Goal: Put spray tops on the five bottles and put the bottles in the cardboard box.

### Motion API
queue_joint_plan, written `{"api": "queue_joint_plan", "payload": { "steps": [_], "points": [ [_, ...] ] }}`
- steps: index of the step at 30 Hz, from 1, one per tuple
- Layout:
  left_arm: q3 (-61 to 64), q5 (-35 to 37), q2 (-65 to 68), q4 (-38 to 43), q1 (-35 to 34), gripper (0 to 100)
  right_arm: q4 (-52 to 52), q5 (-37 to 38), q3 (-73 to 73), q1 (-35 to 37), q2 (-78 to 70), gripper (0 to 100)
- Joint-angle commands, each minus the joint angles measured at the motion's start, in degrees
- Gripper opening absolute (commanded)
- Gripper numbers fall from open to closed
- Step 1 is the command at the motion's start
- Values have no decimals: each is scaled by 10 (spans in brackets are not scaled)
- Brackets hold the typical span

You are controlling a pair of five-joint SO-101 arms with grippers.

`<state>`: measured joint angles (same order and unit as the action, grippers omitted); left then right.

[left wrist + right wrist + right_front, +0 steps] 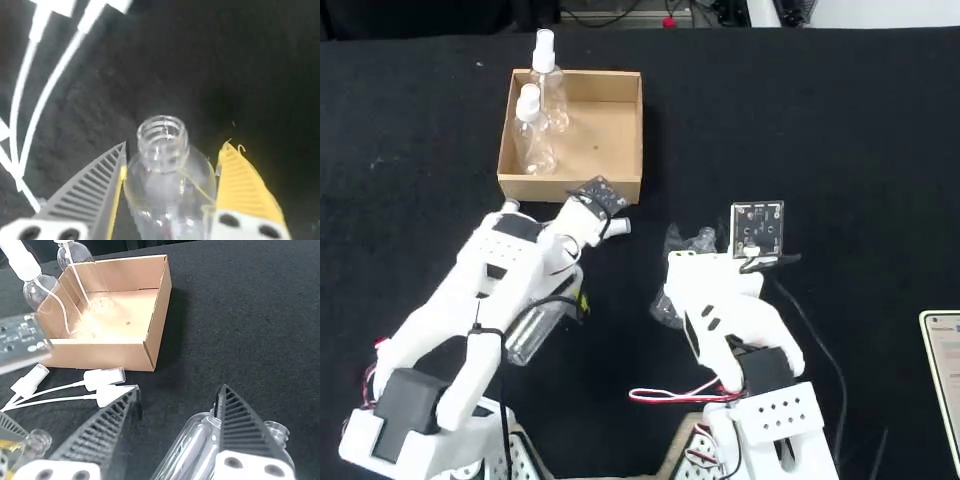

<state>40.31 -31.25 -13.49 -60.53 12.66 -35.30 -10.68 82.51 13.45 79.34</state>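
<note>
A gripper (178, 390) holds two ridged fingers (95, 435) spread wide over a black table (240, 315). A clear bottle (192, 452) lies on its side between them, against the darker finger — a second bottle (277, 432) pokes its neck out just past it. Ahead sits an open cardboard box (155, 325), with two capped spray bottles (35, 282) upright at its far corner. Three loose spray tops (105, 376) lie just before the box. An uncapped bottle (35, 440) shows beside the paler finger.

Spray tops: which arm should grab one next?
Probably the right. Its pincer is open, and the spray tops lie on the table just ahead of it. The left pincer is busy with an uncapped bottle.
</note>
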Motion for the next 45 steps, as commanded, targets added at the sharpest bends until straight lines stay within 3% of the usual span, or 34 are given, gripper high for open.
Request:
{"api": "queue_joint_plan", "payload": {
  "steps": [1, 8, 20, 24, 39, 45],
  "points": [
    [-42, -25, -4, -23, -26, 315, -1, 0, -7, 4, 3, 237],
    [-64, -33, -3, -6, -81, 314, -1, 0, -7, 4, 3, 237],
    [-22, -31, -3, -38, -70, 314, -1, 0, -7, 3, 3, 237],
    [4, -16, -3, -2, -93, 314, -1, 0, -7, 4, 3, 237],
    [72, -13, -3, 84, -67, 312, -1, 0, -7, 4, 3, 237],
    [71, 28, -6, 85, -63, 228, -1, 0, -7, 4, 3, 237]
  ]
}}
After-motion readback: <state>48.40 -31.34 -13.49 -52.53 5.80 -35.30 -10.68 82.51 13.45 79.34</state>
